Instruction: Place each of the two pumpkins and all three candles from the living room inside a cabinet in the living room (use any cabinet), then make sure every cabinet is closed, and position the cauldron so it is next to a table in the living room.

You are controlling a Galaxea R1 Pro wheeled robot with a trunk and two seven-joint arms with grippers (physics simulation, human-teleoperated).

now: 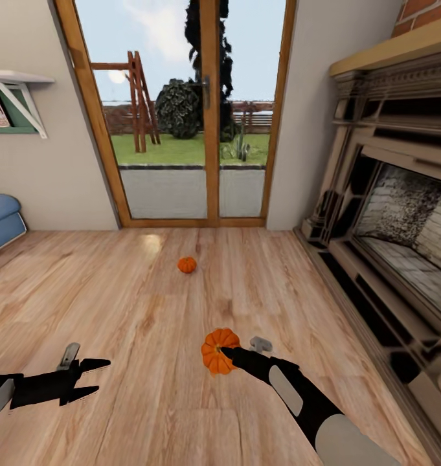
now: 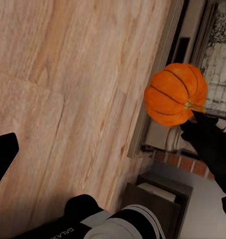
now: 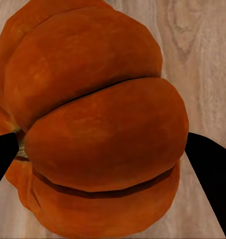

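One small ribbed orange pumpkin [image 1: 219, 350] sits between the fingers of my right gripper [image 1: 224, 353], which is shut on it low over the wooden floor. In the right wrist view this pumpkin [image 3: 93, 74] bulges between the two black fingertips [image 3: 212, 184]. The left wrist view catches the same pumpkin [image 2: 175, 94], stem toward the right gripper's dark fingers [image 2: 207, 137]. A second pumpkin [image 1: 186, 264] rests on the floor farther ahead, toward the glass door. My left gripper [image 1: 92, 377] hovers open and holds nothing, well to the left of both.
A wood-framed glass door [image 1: 210, 116] closes the far wall. The fireplace [image 1: 388, 213] with its stepped hearth runs along the right side. A blue sofa [image 1: 1, 220] and a wall shelf [image 1: 16, 81] stand at the left. Bare wooden floor [image 1: 136, 310] lies between.
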